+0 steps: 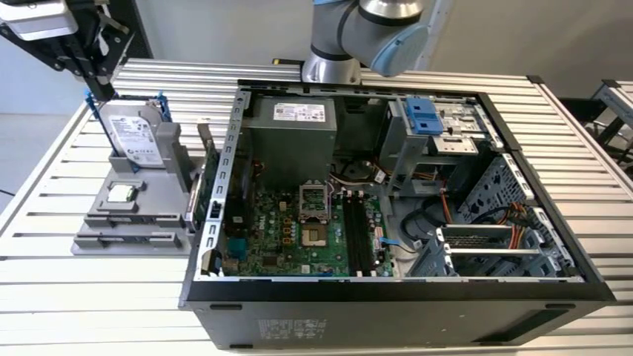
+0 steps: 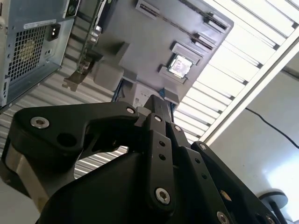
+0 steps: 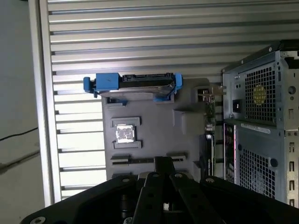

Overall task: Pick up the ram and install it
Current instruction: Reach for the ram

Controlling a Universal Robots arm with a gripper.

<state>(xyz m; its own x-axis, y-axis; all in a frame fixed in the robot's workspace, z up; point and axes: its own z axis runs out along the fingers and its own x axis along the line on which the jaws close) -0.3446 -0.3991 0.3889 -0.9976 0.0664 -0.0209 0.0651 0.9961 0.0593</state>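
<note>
**First wrist view: tool (image 3: 163, 162) closed on nothing, ram (image 3: 138, 161) in its holder (image 3: 154, 126)**

Jaws pressed together with nothing between them; both wrist views agree. In the exterior view the tool hangs high, close to the top of the hard drive (image 1: 133, 137) and well above the holder's low tiers. Ram lies edge-on in the holder's end slot, untouched and not installed. Past a second long slot sits the processor chip (image 1: 121, 193), lying flat. Beyond it the hard drive stands upright in blue rails. Holder sits on the slatted counter (image 1: 99, 297), near the counter edge on the exterior view's left. A card (image 1: 204, 159) stands between the holder and the PC case (image 1: 396, 315). Case lies open side up, motherboard (image 1: 277, 237) exposed, with black slots (image 1: 356, 233) beside the processor socket.
</note>
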